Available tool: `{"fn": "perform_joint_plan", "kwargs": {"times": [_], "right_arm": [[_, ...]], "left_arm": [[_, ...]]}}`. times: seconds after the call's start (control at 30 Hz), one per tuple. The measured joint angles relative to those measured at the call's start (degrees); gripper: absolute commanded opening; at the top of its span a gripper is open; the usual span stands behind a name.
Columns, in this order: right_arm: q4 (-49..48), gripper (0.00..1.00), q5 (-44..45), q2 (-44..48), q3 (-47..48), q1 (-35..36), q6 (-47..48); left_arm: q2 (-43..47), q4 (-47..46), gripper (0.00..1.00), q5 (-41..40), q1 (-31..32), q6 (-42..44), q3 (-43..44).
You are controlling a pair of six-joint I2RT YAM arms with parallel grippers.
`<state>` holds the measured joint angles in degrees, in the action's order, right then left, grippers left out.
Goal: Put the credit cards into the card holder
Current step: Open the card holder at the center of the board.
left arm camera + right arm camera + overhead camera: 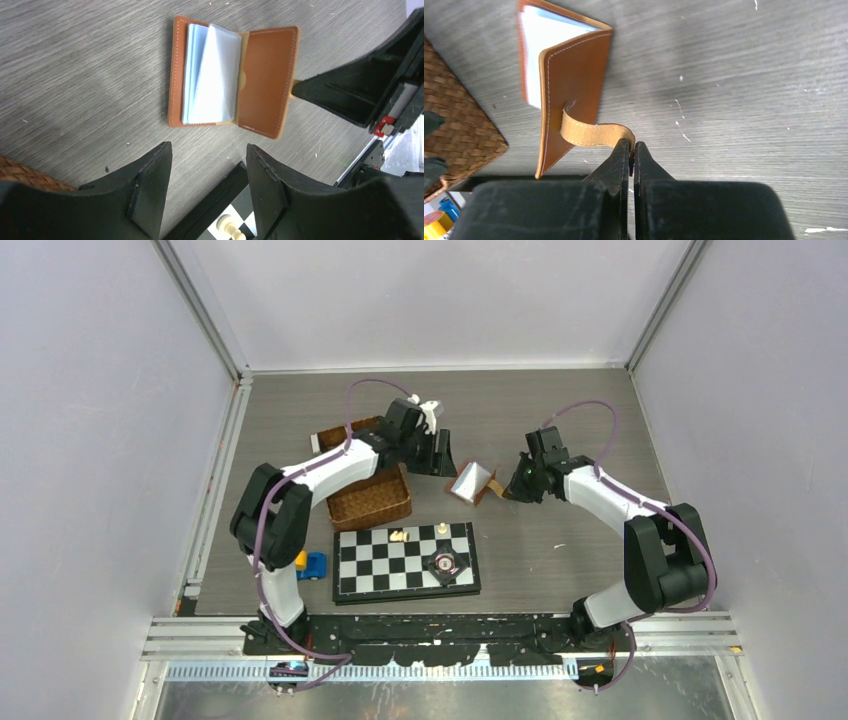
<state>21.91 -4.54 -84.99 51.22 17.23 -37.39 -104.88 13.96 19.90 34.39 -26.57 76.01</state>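
The tan-brown card holder [472,482] lies open on the grey table, its right flap raised. Pale grey-blue plastic sleeves [210,75] sit fanned against its left half [176,70]. My right gripper [632,144] is shut on the end of the holder's tan strap [594,134] and holds the brown flap [574,75] up. From the top it [508,488] is just right of the holder. My left gripper [208,146] stands open over bare table a little short of the holder, with nothing between its fingers. In the overhead view it [441,462] is just left of the holder.
A brown wicker basket [370,502] sits under the left forearm, close to the holder's left. A chessboard [405,560] with a few pieces lies nearer the arm bases, its black edge [215,205] below the left fingers. A blue and yellow toy [312,565] lies left of the board.
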Motion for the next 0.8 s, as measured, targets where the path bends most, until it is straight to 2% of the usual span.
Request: {"fn": "perform_joint_plan", "kwargs": {"times": [0.2, 0.5, 0.67, 0.8], "right_arm": [[-0.04, 0.01, -0.35, 2.73, -4.22, -1.09, -0.02], [-0.50, 0.00, -0.96, 5.95, -5.60, -3.63, 0.00], [-0.55, 0.00, -1.44, 5.88, -5.62, -3.72, 0.02], [-0.63, 0.00, -1.64, 5.88, -5.62, -3.72, 0.04]], "left_arm": [[-4.90, 0.55, 0.58, -0.26, 0.72, -0.02, 3.45], [-10.84, 1.31, 0.58, -0.87, 1.92, -0.02, 8.79], [-13.14, 1.79, 0.46, -0.96, 2.43, 0.26, 11.34], [-13.68, 2.19, 0.31, -1.01, 2.58, 0.22, 11.39]]}}
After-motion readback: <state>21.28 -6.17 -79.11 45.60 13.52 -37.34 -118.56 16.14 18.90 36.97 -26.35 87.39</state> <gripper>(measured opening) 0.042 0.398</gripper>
